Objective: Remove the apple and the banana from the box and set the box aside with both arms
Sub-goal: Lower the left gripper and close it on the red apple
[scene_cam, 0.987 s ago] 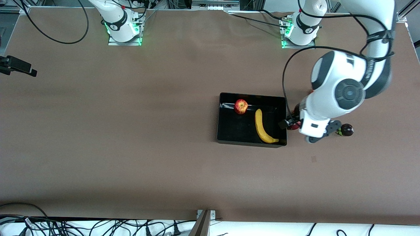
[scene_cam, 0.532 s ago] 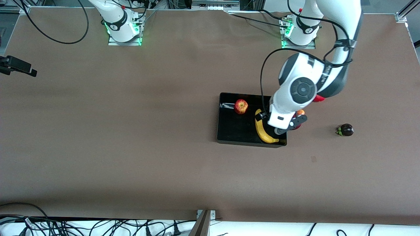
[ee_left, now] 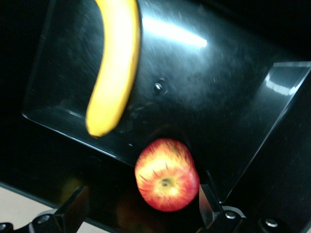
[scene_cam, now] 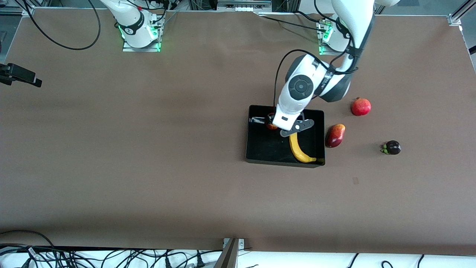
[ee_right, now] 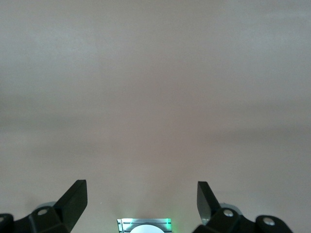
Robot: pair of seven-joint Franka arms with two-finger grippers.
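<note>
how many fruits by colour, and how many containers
red fruit: 3 — apple in the tray, mango and pomegranate on the table
yellow fruit: 1 — banana in the tray
dark purple fruit: 1 on the table
black tray: 1
total: 6 things, 5 of them fruit

apple (ee_left: 167,180) hugs tray wall (ee_left: 252,160); banana (ee_left: 112,68) apart.
</note>
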